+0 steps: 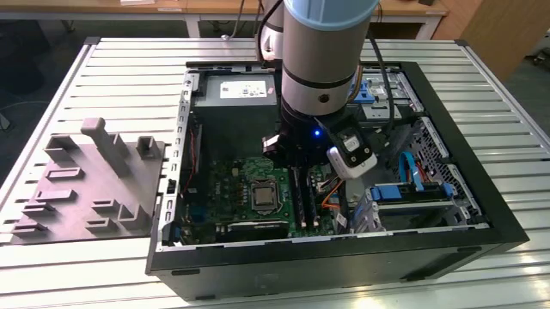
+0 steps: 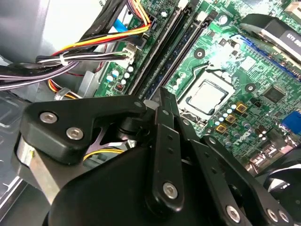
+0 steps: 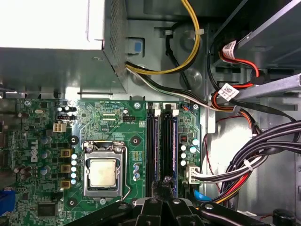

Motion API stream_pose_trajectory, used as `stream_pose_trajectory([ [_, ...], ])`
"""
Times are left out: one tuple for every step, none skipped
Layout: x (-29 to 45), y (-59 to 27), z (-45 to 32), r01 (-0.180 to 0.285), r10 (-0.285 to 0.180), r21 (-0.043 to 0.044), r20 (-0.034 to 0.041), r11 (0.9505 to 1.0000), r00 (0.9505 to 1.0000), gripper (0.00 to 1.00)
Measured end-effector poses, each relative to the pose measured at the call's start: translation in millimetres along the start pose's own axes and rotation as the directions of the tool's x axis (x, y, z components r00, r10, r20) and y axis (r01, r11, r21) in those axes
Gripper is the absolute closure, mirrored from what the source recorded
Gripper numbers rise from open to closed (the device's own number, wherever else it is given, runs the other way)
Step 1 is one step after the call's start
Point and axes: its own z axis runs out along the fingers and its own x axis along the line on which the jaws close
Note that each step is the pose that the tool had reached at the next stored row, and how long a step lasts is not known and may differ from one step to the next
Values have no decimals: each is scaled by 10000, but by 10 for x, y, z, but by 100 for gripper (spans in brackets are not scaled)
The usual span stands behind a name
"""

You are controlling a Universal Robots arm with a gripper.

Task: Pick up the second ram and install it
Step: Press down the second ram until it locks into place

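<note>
My gripper (image 1: 297, 168) hangs low inside the open computer case, right over the black memory slots (image 3: 151, 146) beside the processor socket (image 3: 103, 172). In both wrist views the fingers (image 2: 165, 117) stand pressed close together at the near end of the slots. From the fingertips, the second ram (image 2: 181, 49) runs on edge as a thin dark blue strip along the slots. The fingers look closed on it, with the gripper (image 3: 165, 181) in line with it. The green motherboard (image 1: 232, 187) lies flat under it all.
The grey power supply (image 1: 232, 90) fills the far end of the case. Bundled cables (image 3: 244, 160) crowd the side of the slots away from the socket. In the exterior view, a grey fixture tray (image 1: 86, 187) with upright blocks lies on the slatted table at the left, and drive bays (image 1: 413, 187) sit at the right.
</note>
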Motion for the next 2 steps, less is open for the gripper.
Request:
stream_pose_trajectory([
  [0,0,0,0,0,0,0,10000,10000,90],
  [0,0,0,0,0,0,0,10000,10000,90],
])
